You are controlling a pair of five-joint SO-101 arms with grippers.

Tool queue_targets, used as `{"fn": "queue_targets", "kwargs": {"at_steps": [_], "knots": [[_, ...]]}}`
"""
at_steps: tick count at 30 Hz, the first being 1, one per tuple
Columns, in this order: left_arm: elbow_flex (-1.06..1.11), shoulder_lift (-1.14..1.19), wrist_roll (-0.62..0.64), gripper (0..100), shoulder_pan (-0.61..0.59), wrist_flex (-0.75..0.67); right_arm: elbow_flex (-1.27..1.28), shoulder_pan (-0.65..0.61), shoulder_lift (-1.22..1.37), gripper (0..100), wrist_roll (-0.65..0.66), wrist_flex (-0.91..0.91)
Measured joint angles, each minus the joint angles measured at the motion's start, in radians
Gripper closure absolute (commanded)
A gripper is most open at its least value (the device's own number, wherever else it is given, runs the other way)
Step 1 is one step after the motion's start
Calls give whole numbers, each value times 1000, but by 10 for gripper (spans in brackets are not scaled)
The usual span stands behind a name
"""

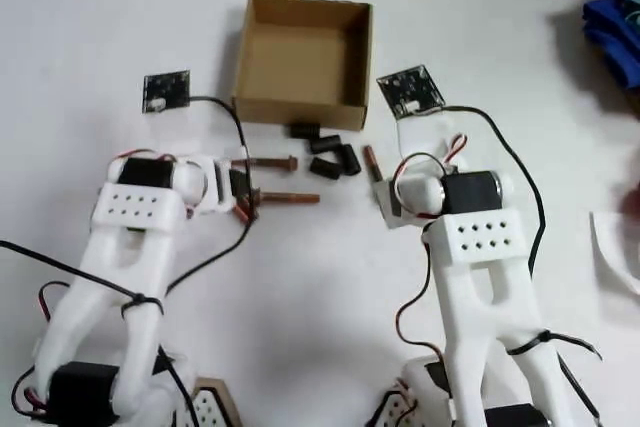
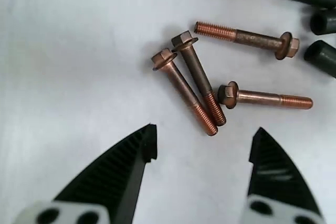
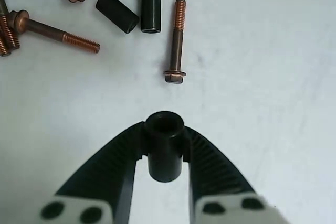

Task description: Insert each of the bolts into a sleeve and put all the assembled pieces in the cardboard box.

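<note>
White tabletop (image 1: 300, 287) underlies everything. Right gripper (image 3: 164, 132) is clamped around a black sleeve (image 3: 164, 153). Left gripper (image 2: 205, 140) gapes wide, holding nothing, above four bolts (image 2: 185, 92). Loose sleeves (image 1: 330, 157), cropped in the left wrist view, lie just beside the cardboard box (image 1: 300, 112).

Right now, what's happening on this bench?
The right pincer is shut on a black sleeve, close to one loose bolt. The left pincer hangs open over four bare copper bolts. More sleeves lie loose in front of the cardboard box, which has nothing in it. No bolt is in a sleeve yet.
</note>
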Motion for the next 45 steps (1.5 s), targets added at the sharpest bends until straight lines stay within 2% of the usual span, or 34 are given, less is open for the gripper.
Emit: {"fn": "queue_targets", "kwargs": {"at_steps": [4, 9, 15, 22, 26, 31, 40, 45], "knots": [[0, 52, 2, 684, -3, 0, 0, 0, 0, 978, 0, 0], [-63, 244, 2, 684, 0, 8, 0, 0, 0, 978, 0, 0], [-278, 500, 2, 684, 0, 149, 0, 0, 0, 978, 0, 0], [-471, 687, 6, 685, 0, 327, 0, 0, 0, 978, 0, 0], [-548, 761, 6, 773, 0, 407, 0, 0, 0, 978, 0, 0], [-623, 841, 6, 901, -2, 427, 0, 0, 0, 978, 0, 0], [-724, 910, 6, 909, 5, 446, 0, 0, 0, 978, 0, 0], [-855, 911, -91, 908, -2, 549, 0, 0, 0, 978, 0, 0]]}}
